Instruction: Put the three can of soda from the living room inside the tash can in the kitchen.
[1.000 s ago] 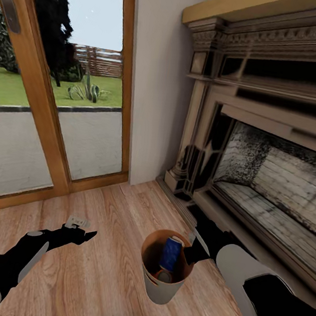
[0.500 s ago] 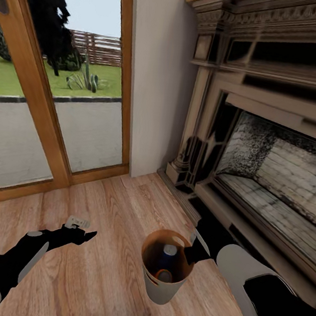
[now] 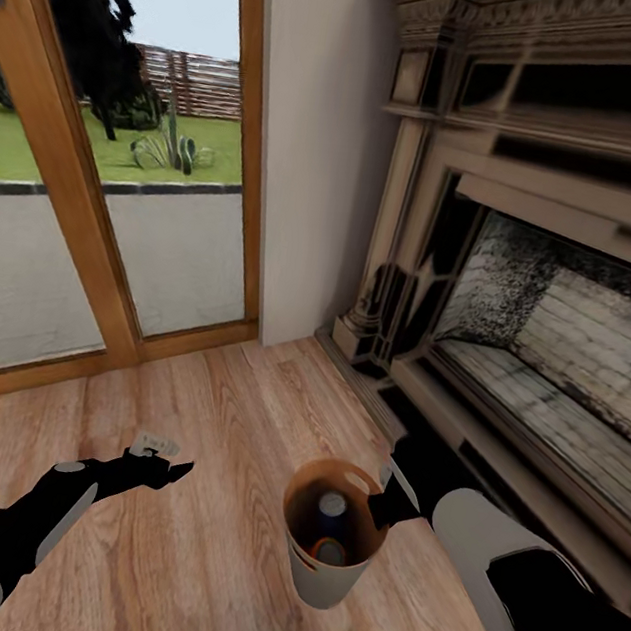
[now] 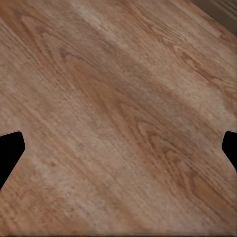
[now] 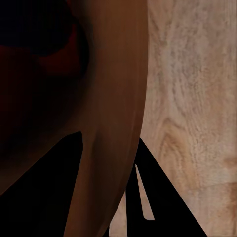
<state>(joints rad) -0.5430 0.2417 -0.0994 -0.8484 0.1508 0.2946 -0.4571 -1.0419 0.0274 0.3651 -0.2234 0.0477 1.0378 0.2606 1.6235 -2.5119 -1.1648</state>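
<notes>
Right now my right gripper [image 3: 381,499] is clamped on the rim of the bin [image 3: 324,580], one finger inside the mouth and one outside, as my right wrist view shows, with the bin's wall [image 5: 116,98] running between the two dark fingers [image 5: 148,197]. The bin hangs upright above the wood plank floor [image 3: 201,541], just in front of the dark ornate fireplace [image 3: 518,315]. Inside its glossy copper interior I can see a dark blue can with a pale top [image 3: 331,513] standing up, and below it a bit of orange that looks like a second can [image 3: 330,552]. I cannot tell whether a third one lies in there.

My left gripper [image 3: 160,461] is held out over the floor, well apart from the bin. Its fingers are spread wide with nothing between them: in my left wrist view one black fingertip [image 4: 10,153] sits at each side edge, with only floorboards [image 4: 118,118] between.

Ahead on the left a glass door in a wooden frame [image 3: 92,252] looks out on pavement and grass.
</notes>
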